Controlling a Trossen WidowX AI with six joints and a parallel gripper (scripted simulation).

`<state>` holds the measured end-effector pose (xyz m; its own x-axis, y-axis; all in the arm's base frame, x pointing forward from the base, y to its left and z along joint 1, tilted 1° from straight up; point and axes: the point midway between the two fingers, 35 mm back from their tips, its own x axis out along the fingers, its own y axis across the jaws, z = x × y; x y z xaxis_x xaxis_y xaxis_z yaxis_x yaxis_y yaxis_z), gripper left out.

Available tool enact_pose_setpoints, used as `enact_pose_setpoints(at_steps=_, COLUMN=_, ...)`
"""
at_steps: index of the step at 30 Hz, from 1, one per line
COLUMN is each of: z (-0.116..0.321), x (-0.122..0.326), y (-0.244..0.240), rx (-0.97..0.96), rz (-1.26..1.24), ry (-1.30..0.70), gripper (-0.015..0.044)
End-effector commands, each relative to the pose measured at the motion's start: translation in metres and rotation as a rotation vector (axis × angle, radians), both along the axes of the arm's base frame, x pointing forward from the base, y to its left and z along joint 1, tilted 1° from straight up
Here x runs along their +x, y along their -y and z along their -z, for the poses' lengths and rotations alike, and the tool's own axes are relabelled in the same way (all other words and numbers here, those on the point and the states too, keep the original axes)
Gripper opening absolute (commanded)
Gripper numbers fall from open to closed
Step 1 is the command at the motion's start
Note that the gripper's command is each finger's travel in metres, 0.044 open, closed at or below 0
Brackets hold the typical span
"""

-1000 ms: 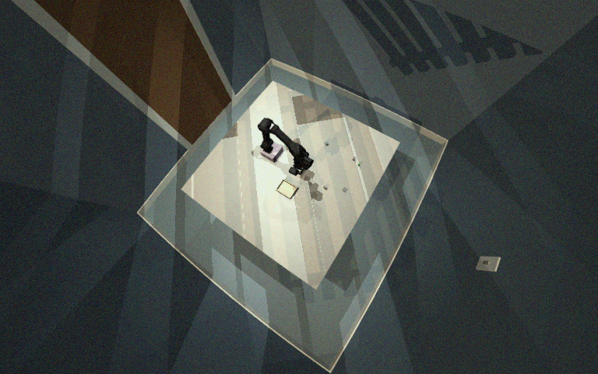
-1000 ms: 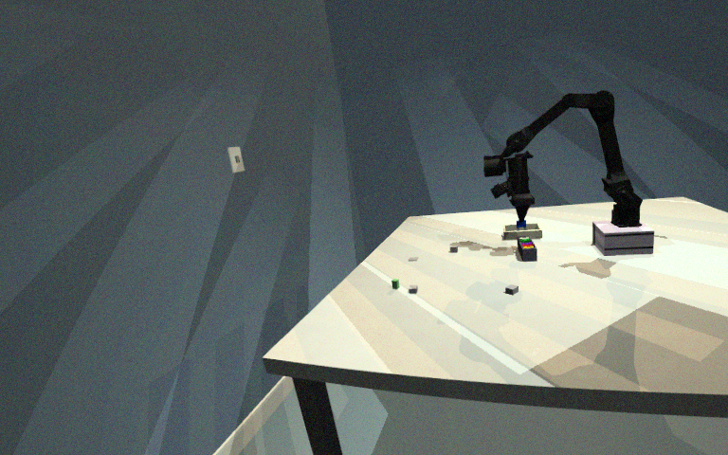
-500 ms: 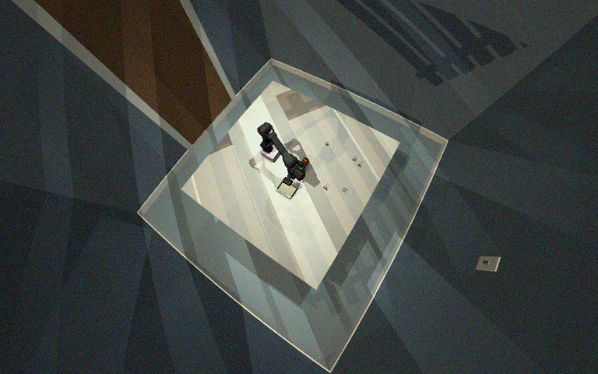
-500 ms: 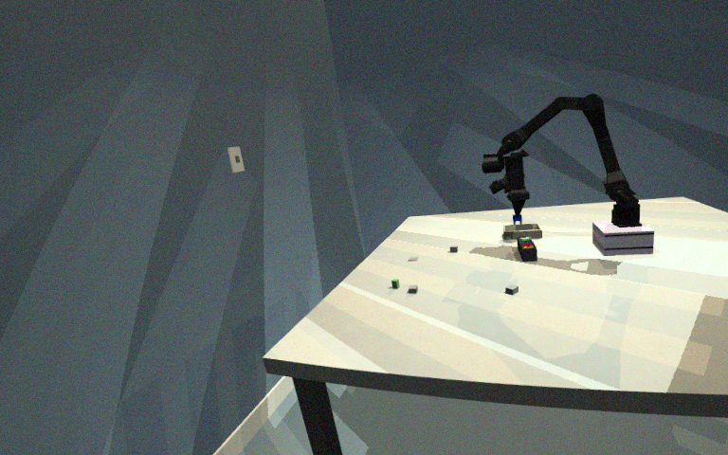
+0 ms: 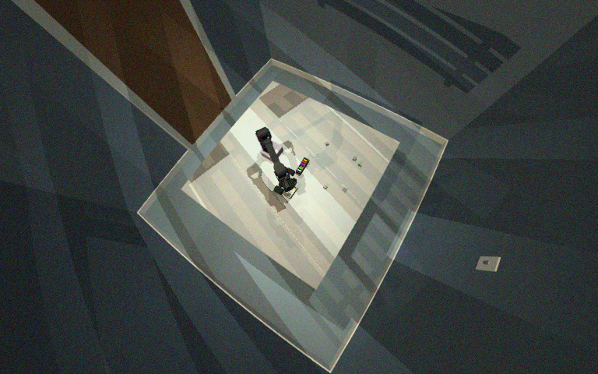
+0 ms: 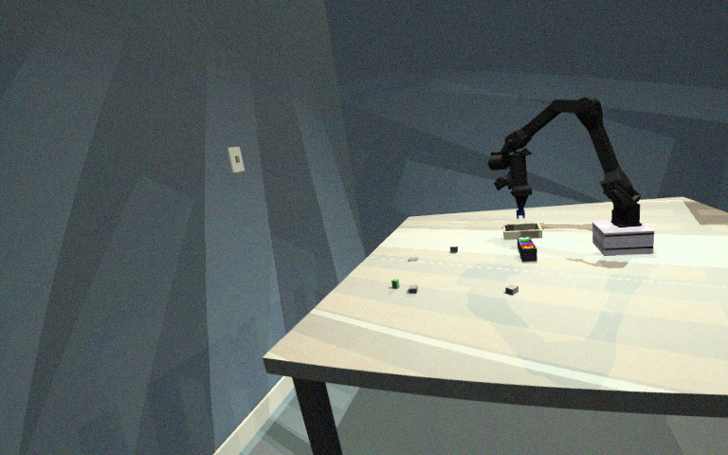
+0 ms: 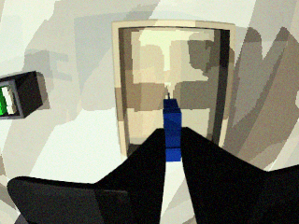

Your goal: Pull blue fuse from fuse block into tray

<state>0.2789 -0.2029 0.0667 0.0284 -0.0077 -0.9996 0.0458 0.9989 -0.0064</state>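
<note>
My gripper (image 7: 172,135) is shut on the blue fuse (image 7: 172,130) and holds it upright above the beige tray (image 7: 175,84), over the tray's inside. From the side, the gripper (image 6: 519,209) hangs a little above the tray (image 6: 522,230), with the blue fuse (image 6: 519,213) at its tip, clear of the rim. The black fuse block (image 6: 526,248) with its row of coloured fuses stands on the table in front of the tray. It also shows at the left edge of the wrist view (image 7: 19,95). From above, the gripper (image 5: 283,187) is over the tray (image 5: 290,192), with the block (image 5: 301,166) apart from it.
Several small grey cubes (image 6: 511,289) and a green cube (image 6: 394,282) lie scattered on the table top. The arm's base stands on a pale block (image 6: 622,237) to the right of the tray. The table's edge is well behind the tray.
</note>
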Motion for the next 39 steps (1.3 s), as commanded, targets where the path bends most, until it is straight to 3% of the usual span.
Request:
enact_pose_setpoints(at_steps=1, z=-0.001, x=-0.002, y=0.007, rx=-0.004, rz=-0.010, ry=-0.001, gripper=0.0000)
enact_pose_setpoints(at_steps=30, z=0.039, x=-0.001, y=0.007, rx=-0.004, rz=-0.010, ry=-0.001, gripper=0.0000)
enact_pose_setpoints(at_steps=39, z=0.036, x=0.000, y=0.007, rx=-0.001, rz=-0.007, ry=0.001, gripper=0.0236)
